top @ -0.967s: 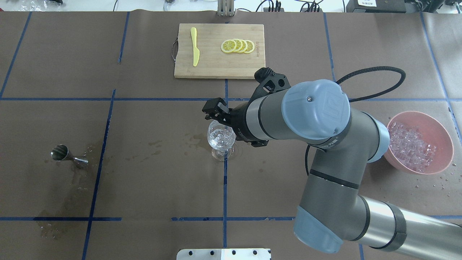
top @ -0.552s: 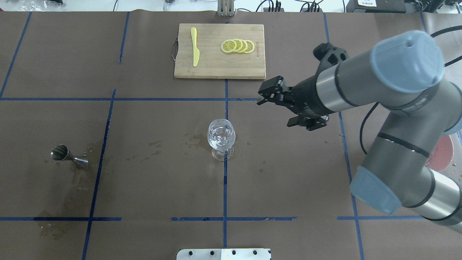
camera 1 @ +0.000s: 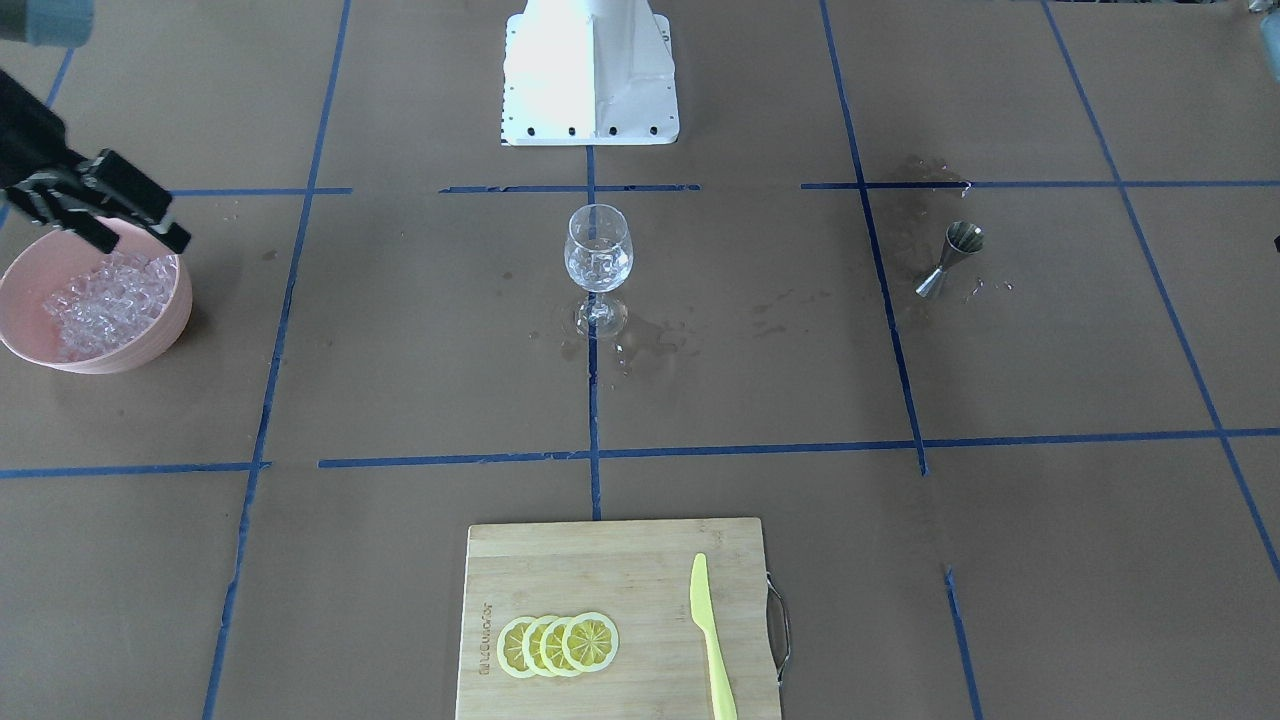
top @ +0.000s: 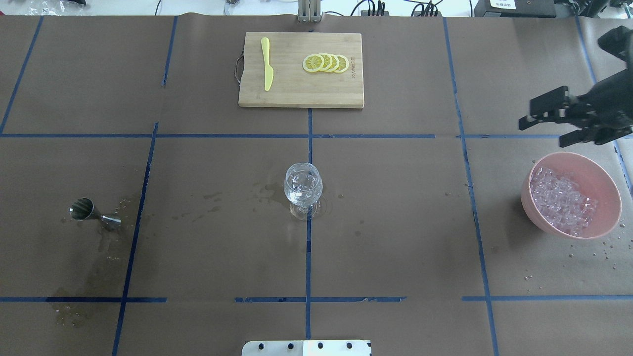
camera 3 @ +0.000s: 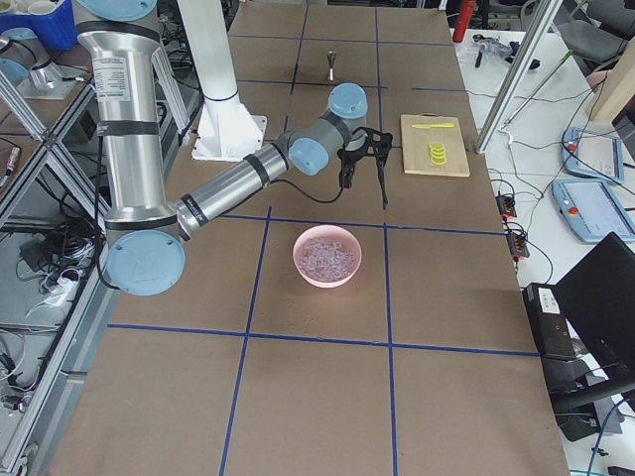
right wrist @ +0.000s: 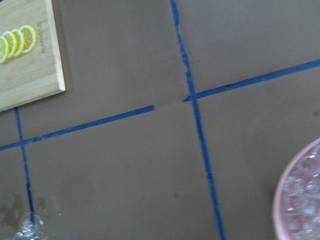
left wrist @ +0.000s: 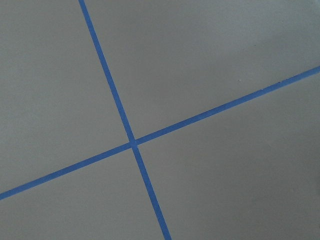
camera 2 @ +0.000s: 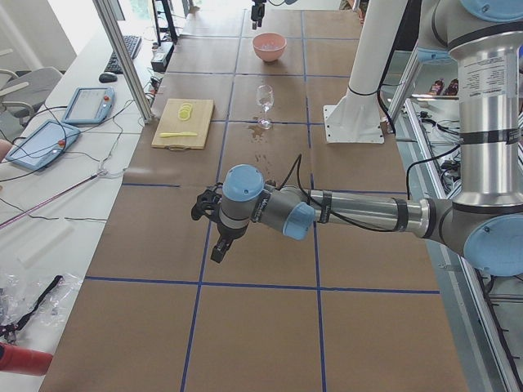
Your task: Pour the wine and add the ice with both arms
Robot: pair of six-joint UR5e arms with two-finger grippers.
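Observation:
A clear wine glass [top: 302, 187] stands at the table's middle with a few clear ice cubes in its bowl; it also shows in the front view [camera 1: 598, 255]. No dark wine shows in it. A steel jigger [top: 84, 208] stands at the left on a wet stain. A pink bowl [top: 609, 185] at the right holds a heap of ice [top: 561, 200]. My right gripper [top: 541, 123] hangs open and empty in the air by the bowl's far rim, apart from it. My left gripper [camera 2: 208, 229] hovers low over bare table far to the left; its jaws stand open.
A bamboo cutting board [top: 296, 89] at the far middle carries lemon slices [top: 326, 63] and a yellow knife [top: 267, 63]. Wet stains lie around the glass and jigger. The white stand's base [camera 1: 590, 70] sits at the robot's edge. Droplets dot the paper near the bowl.
My right arm has swung from over the wine glass to the right, ending beside the pink bowl. The glass, jigger and bowl have not moved.

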